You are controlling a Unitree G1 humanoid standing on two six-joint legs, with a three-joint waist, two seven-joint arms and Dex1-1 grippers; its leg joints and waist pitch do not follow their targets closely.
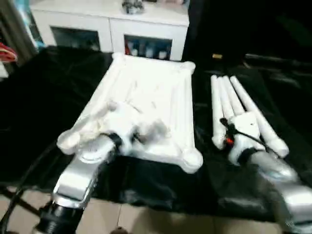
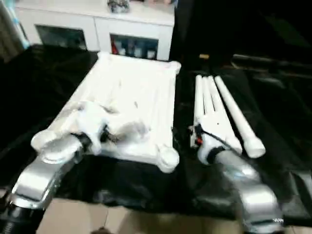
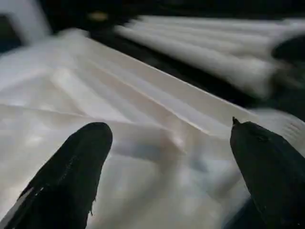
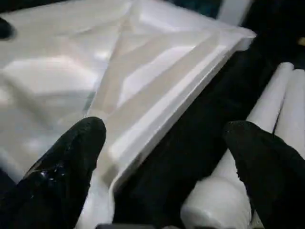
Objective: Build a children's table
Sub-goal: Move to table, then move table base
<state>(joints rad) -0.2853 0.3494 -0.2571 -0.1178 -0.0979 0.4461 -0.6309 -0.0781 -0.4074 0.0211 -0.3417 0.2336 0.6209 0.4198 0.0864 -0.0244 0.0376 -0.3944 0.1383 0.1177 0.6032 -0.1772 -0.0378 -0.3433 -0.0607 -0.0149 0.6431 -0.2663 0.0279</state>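
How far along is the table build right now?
Done: only the layout. The tabletop lies ribbed side up on the black sheet, and the legs lie bundled beside it, none socketed. In hand: nothing; the left gripper is open over the tabletop, and the right gripper is open between the tabletop's edge and the legs. Left: fitting every leg.

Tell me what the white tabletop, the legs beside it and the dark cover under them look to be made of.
Tabletop: looks like moulded white plastic, smooth and slightly glossy; raised ribs and rounded corner sockets show on its upturned side.
Legs: likely the same white plastic, smooth tapered round tubes with a soft sheen.
Cover: apparently a thin black plastic or coated sheet; it wrinkles and throws shiny highlights. The exact material is open.
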